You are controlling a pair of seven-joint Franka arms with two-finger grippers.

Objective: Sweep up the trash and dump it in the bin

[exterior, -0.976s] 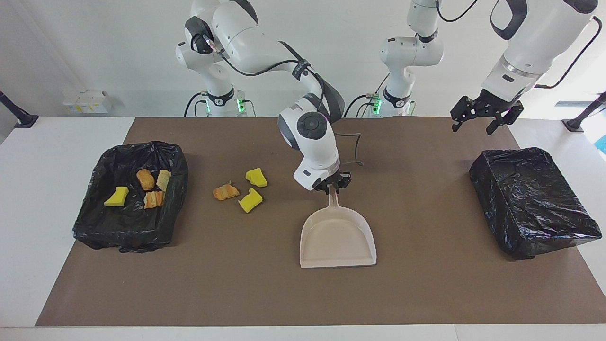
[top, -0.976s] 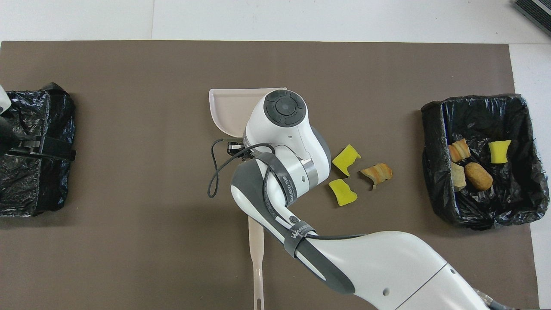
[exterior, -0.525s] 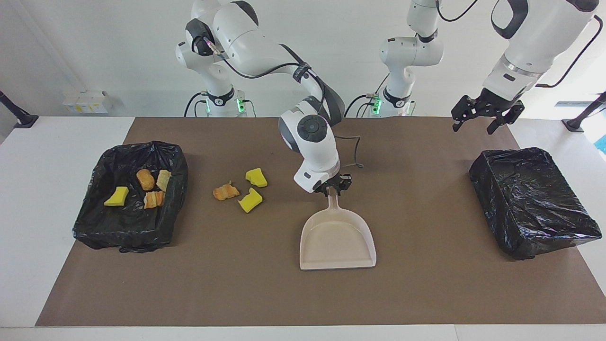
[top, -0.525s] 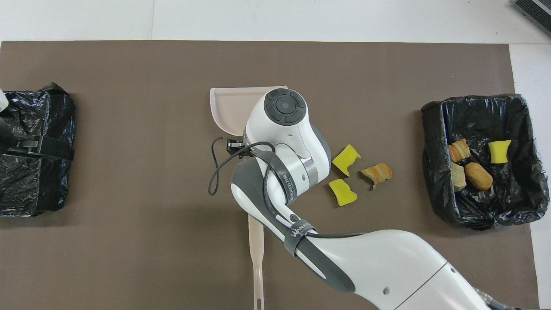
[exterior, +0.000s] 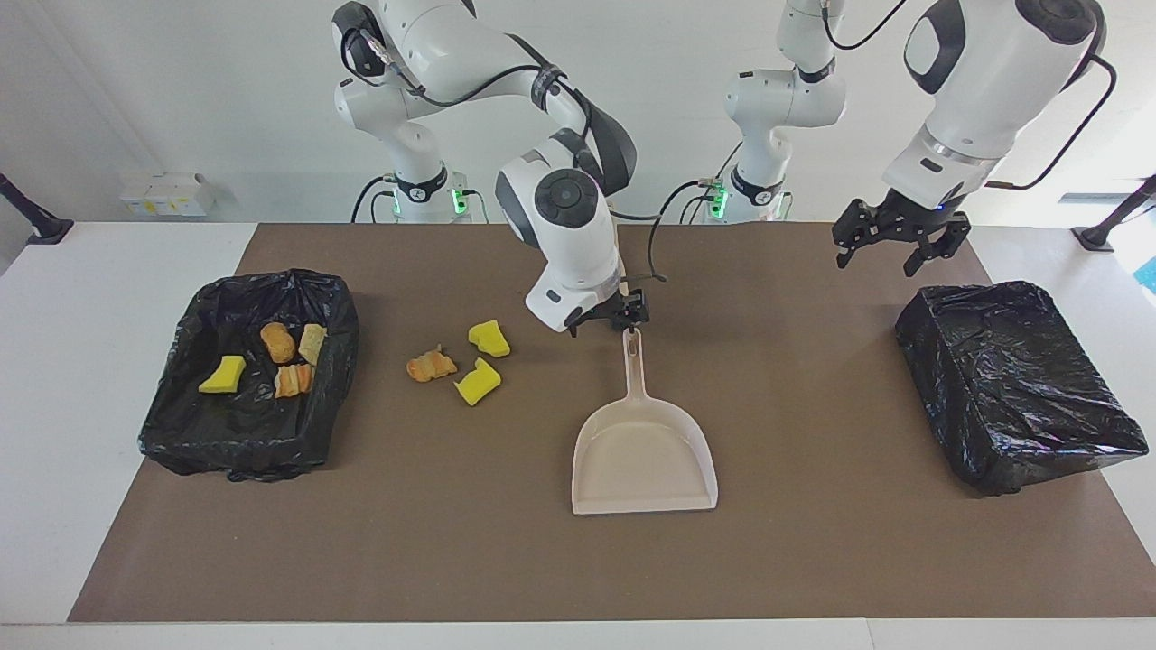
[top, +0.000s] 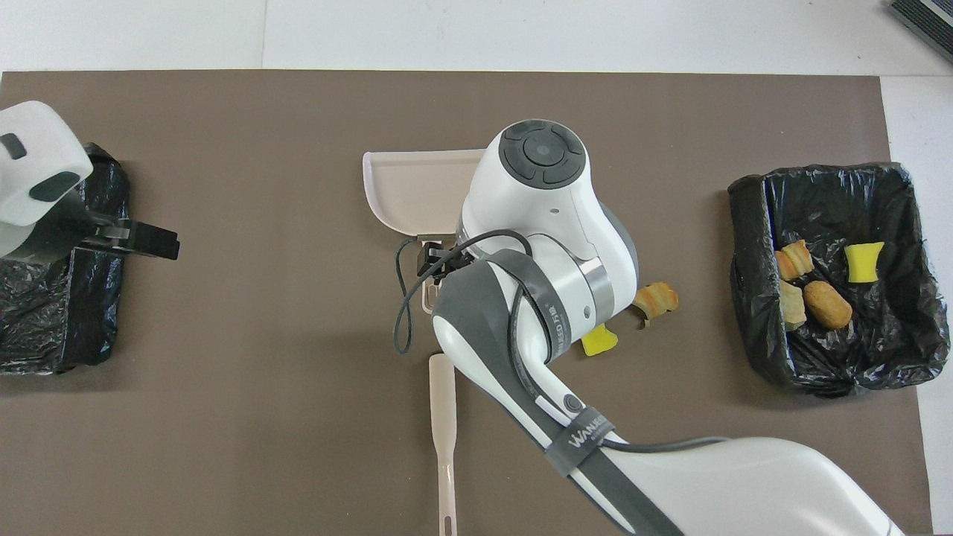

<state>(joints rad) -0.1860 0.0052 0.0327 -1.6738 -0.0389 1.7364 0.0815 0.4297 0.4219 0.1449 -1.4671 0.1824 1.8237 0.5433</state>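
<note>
On the brown table mat (exterior: 813, 542), we are hovering our right gripper (exterior: 623, 318), jaws open and empty, over the dustpan (exterior: 644, 456) handle; our open, empty left gripper (exterior: 890, 251) is moving from above a black-lined bin (exterior: 1016, 384) towards the dustpan. Trash pieces (exterior: 465, 359) are lying beside the dustpan, others inside the trash bin (exterior: 181, 424).

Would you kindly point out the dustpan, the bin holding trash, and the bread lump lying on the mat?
dustpan (exterior: 643, 456): facing view, middle of its scoop.
bin holding trash (exterior: 336, 307): facing view, its bag-lined wall.
bread lump (exterior: 431, 366): facing view, its middle.
</note>
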